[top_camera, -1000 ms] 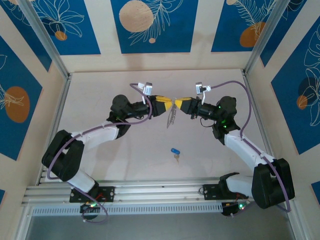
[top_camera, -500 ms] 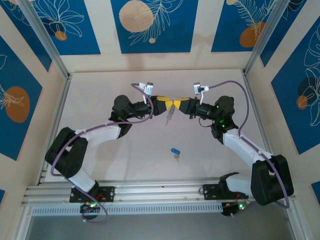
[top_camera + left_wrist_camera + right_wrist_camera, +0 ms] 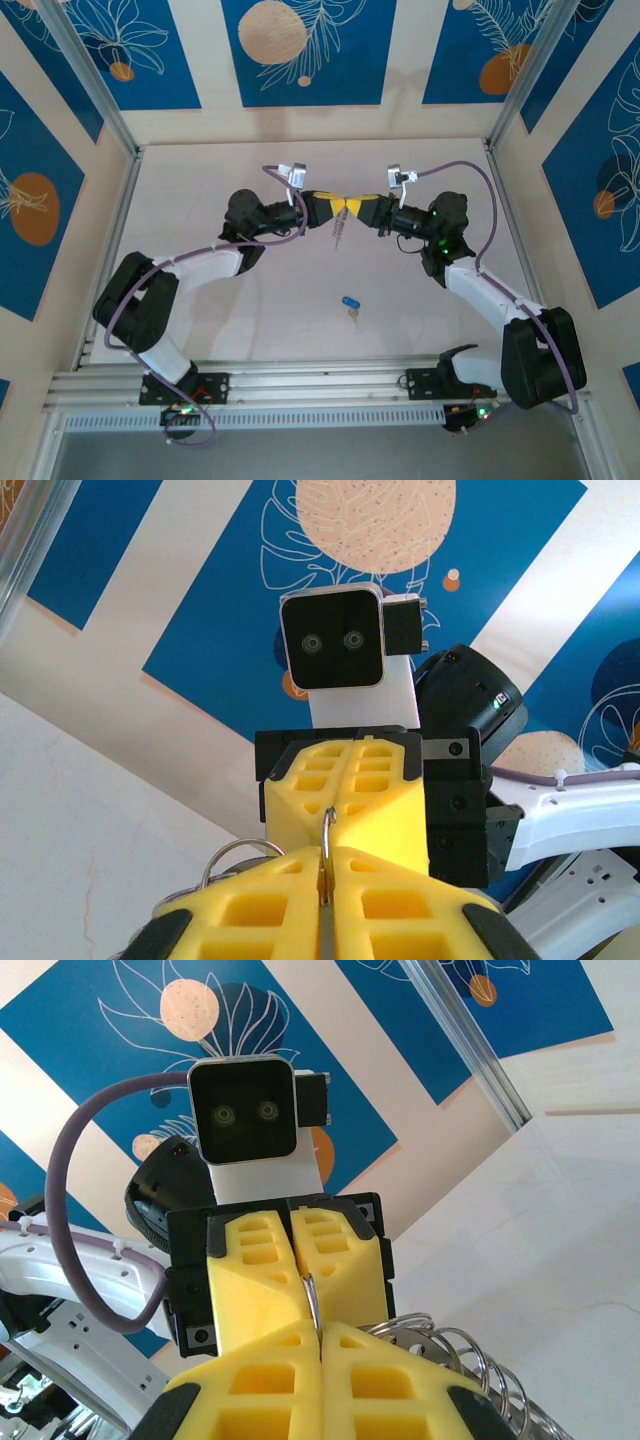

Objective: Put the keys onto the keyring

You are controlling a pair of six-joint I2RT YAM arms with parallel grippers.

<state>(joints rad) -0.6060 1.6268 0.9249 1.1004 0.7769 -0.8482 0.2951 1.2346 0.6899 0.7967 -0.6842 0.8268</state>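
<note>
The left tool (image 3: pixel 335 207) and right tool (image 3: pixel 360 208) both clenched the keyring (image 3: pixel 340 230) at upper centre. Unequal pull could tear it free.

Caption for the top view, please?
The keyring hangs pinched between left gripper and right gripper; blue key lies on table.

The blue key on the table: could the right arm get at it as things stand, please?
Probably not yet. Nothing lies around the blue key, so the path looks free, but the right pincer is shut on the keyring, as is the left pincer; it must let go first.
</note>
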